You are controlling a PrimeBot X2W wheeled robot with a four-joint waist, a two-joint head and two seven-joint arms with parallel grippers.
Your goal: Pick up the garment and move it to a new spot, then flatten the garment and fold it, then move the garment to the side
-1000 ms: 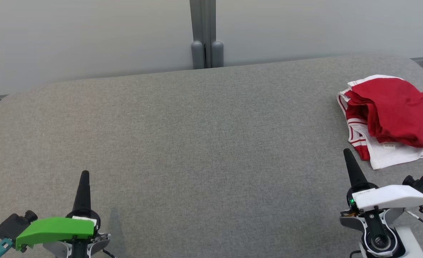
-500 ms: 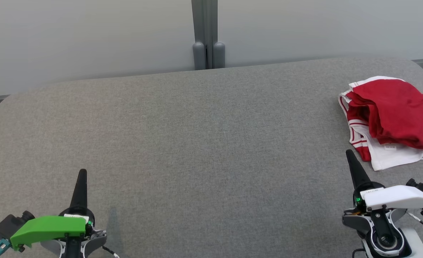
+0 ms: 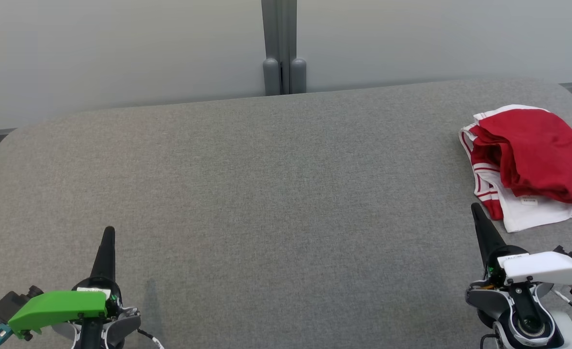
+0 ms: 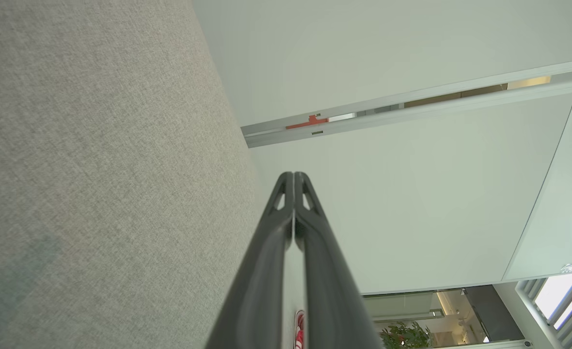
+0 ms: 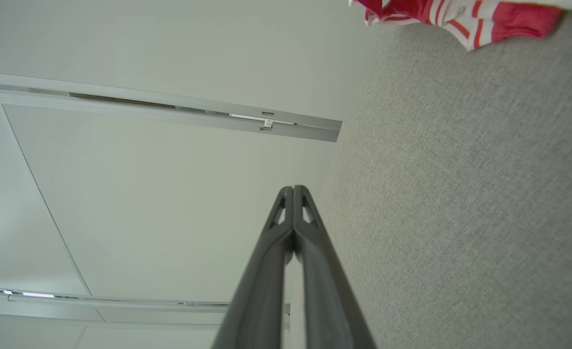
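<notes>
The garment (image 3: 533, 160), red with white trim and stripes, lies loosely folded at the far right of the grey table (image 3: 276, 194), partly cut off by the picture's right edge. Its striped edge (image 5: 460, 19) shows at the top of the right wrist view. My right gripper (image 3: 474, 208) is shut and holds nothing; its tip rests just short of the garment's near-left corner. At the lower left, far from the garment, my left gripper (image 3: 108, 231) is shut and empty. Both wrist views show the fingers pressed together, left (image 4: 293, 175) and right (image 5: 293, 189).
The table's fabric top curves down at its left and right ends. Behind its far edge stands a pale wall with a grey post (image 3: 283, 48) at the middle.
The whole head picture has shifted slightly, so the camera has moved. Both grippers sit a little further apart in it and stay shut. The garment lies as before.
</notes>
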